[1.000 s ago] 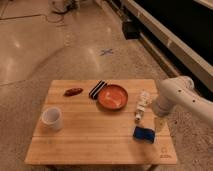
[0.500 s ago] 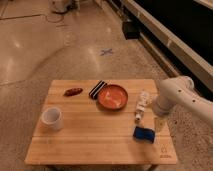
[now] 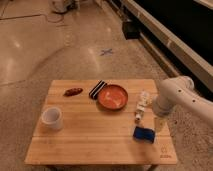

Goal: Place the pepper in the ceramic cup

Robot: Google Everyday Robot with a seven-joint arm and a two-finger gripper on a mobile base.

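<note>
Small wooden table [image 3: 100,145] on a shiny speckled floor, arm coming in from the right. The gripper [image 3: 138,116] hangs over the table's right side, fingers spread wide with nothing in them, just above a blue object [image 3: 144,134]. An orange bowl [image 3: 112,97] sits close on its left. The pepper [image 3: 73,91], small and dark reddish-brown, lies well beyond the bowl near the back edge. The white ceramic cup [image 3: 52,118] stands farthest away, nearer the front.
</note>
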